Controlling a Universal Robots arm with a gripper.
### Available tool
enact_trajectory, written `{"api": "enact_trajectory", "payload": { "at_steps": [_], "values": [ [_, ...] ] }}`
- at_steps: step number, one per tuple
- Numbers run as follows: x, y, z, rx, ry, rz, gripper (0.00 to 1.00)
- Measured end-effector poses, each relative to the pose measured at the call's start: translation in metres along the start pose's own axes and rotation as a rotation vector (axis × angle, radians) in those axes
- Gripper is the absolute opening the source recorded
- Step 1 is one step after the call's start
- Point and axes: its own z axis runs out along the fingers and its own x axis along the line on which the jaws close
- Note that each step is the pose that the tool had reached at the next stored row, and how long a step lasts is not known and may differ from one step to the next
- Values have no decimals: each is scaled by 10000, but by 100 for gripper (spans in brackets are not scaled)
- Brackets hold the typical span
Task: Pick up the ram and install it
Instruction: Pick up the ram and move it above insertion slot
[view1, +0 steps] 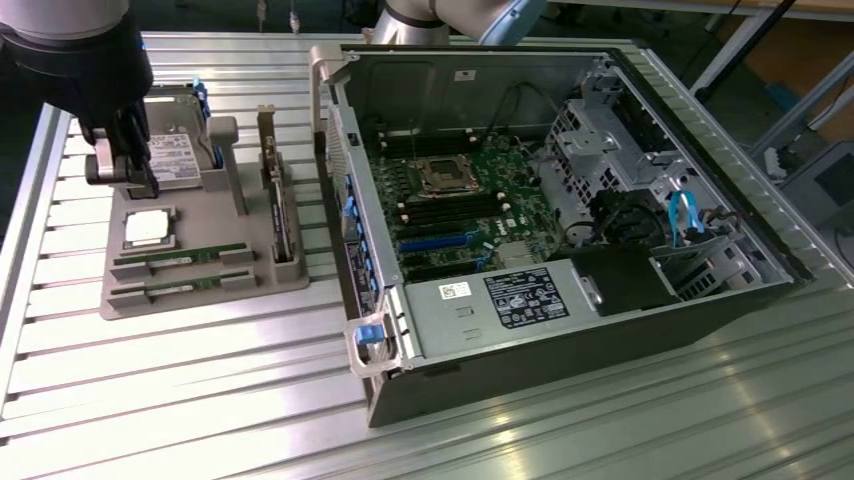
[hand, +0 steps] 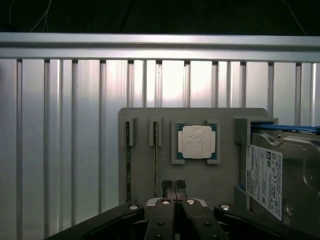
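Two ram sticks (view1: 180, 257) in tray (hand: 200, 115), end effector (hand: 173, 185) closed, white-labelled drive (hand: 270, 175)

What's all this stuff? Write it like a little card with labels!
gripper: shut, empty, above the tray
ram: two green sticks, both lying in tray slots
tray also holds: chip, hard drive, card
computer: open, to the exterior view's right of the tray
table: metal slats
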Motion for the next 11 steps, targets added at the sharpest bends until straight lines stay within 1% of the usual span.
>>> {"api": "enact_trajectory", "payload": {
  "at_steps": [6, 7, 9, 10, 11],
  "values": [
    [20, 4, 0, 0, 0, 0, 11],
    [22, 3, 0, 0, 0, 0, 17],
    [23, 4, 0, 0, -1, 1, 17],
    [23, 4, 0, 0, 0, 1, 24],
    [23, 3, 0, 0, 0, 1, 24]
  ]
}}
